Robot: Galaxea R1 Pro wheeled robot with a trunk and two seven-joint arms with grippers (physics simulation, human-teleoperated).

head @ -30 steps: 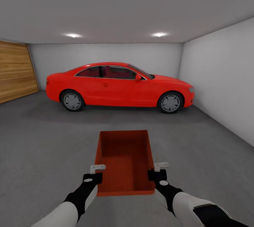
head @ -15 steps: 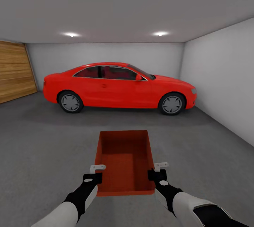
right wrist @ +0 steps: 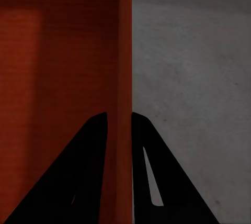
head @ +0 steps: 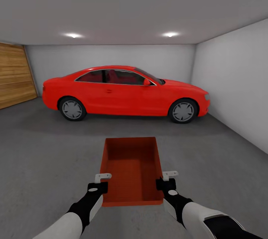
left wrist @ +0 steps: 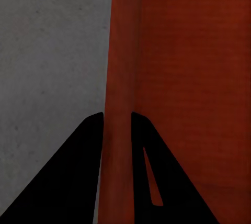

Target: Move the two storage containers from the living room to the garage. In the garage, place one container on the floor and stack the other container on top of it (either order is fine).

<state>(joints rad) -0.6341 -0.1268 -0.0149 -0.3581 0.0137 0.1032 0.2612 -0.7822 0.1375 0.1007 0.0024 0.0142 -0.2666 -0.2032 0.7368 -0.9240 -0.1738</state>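
Note:
I hold one red-orange storage container (head: 131, 168) out in front of me, above the dark grey garage floor (head: 48, 149). My left gripper (head: 103, 180) is shut on its left wall (left wrist: 119, 77), one finger on each side of the wall. On the opposite wall (right wrist: 124, 51) my right gripper (head: 166, 178) is shut the same way. The container is empty and level, its long side pointing away from me.
A red car (head: 124, 92) stands side-on across the back of the garage. A wooden door (head: 15, 75) is at the left, a white wall (head: 234, 83) at the right. Bare concrete lies between me and the car.
The view has moved forward: the car looks slightly bigger and the wooden door has slid left. The container and both grippers keep the same place in the picture.

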